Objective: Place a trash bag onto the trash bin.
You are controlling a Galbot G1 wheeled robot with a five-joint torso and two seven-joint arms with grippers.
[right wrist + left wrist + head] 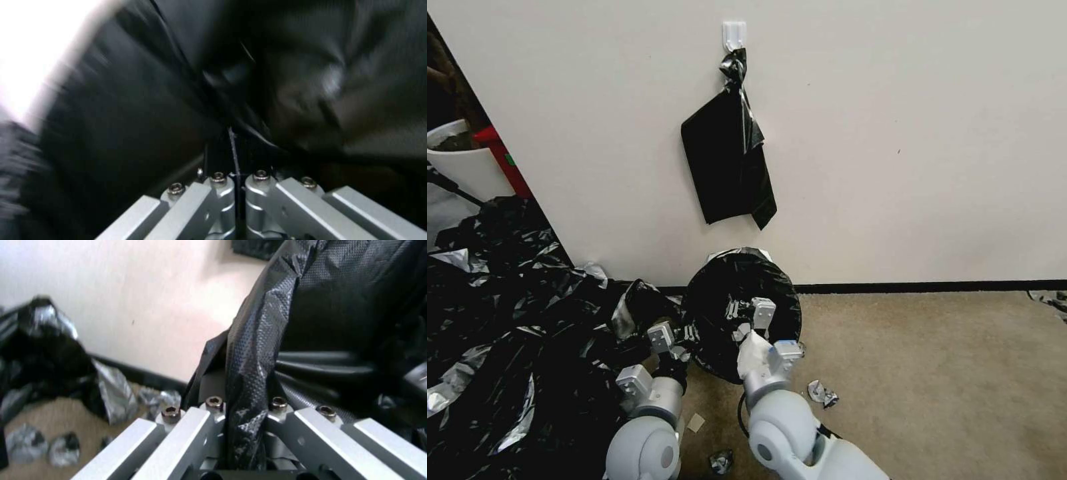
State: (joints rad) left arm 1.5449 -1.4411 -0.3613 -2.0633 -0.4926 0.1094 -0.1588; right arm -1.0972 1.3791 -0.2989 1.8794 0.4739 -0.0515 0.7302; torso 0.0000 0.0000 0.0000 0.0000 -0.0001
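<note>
Both hands work at the trash bag (720,293), which covers the trash bin (764,254) at lower centre of the head view, against the wall (894,133). Left hand (242,413) clamps a fold of bag film. Right hand (236,173) sits inside the bag mouth, pinching thin film.

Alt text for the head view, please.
Both grippers, left and right, pinch a black trash bag draped over the trash bin against a white wall. Another black bundle hangs on a hook above.
</note>
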